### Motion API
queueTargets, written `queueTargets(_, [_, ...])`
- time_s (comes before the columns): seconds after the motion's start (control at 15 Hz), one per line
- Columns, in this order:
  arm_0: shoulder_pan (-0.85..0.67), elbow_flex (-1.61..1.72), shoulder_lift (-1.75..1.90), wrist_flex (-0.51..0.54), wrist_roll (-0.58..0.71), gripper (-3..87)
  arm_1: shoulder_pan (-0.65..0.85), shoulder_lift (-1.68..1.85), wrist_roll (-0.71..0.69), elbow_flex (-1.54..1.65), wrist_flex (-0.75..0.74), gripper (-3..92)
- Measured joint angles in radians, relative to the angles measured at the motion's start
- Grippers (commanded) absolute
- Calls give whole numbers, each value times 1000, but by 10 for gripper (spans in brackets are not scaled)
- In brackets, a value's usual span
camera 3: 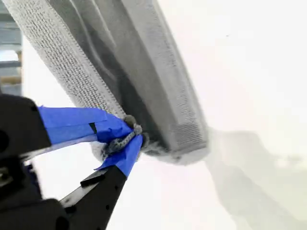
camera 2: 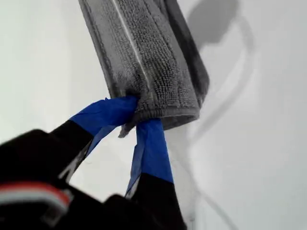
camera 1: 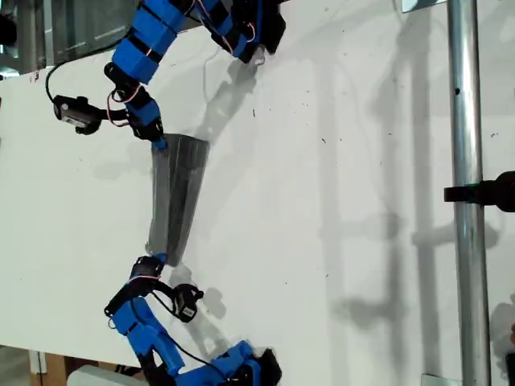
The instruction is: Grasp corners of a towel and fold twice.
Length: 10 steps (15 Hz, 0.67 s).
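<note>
The grey striped towel (camera 1: 173,197) hangs folded into a long narrow band, stretched between two blue-taped grippers above the white table. In the exterior view one arm's gripper (camera 1: 158,143) holds the wider upper end and the other arm's gripper (camera 1: 158,259) holds the narrower lower end. The wrist views do not show which arm is which. My first gripper (camera 2: 138,115) is shut on a corner (camera 2: 125,129) of the towel (camera 2: 144,62). My second gripper (camera 3: 129,136) is shut on a bunched corner (camera 3: 117,143) of the towel (camera 3: 120,62).
The white table (camera 1: 322,241) spreads toward the exterior view's right. A vertical metal pole (camera 1: 467,193) with a black clamp (camera 1: 491,191) stands near that right side. The table's edge runs along the exterior view's lower left.
</note>
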Motion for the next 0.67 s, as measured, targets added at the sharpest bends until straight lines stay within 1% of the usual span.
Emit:
queueTargets(0.27, [26,83,-3,-17,-48,-26,-86,5,95,261,-132,-2])
queueTargets(0.53, [28,9,-158,-12,-77,-26,-57,-74,117,388,-267,-2])
queueTargets(0.67, [28,-146,-310,51,-87,-26,-29,-184,117,376,-308,-2])
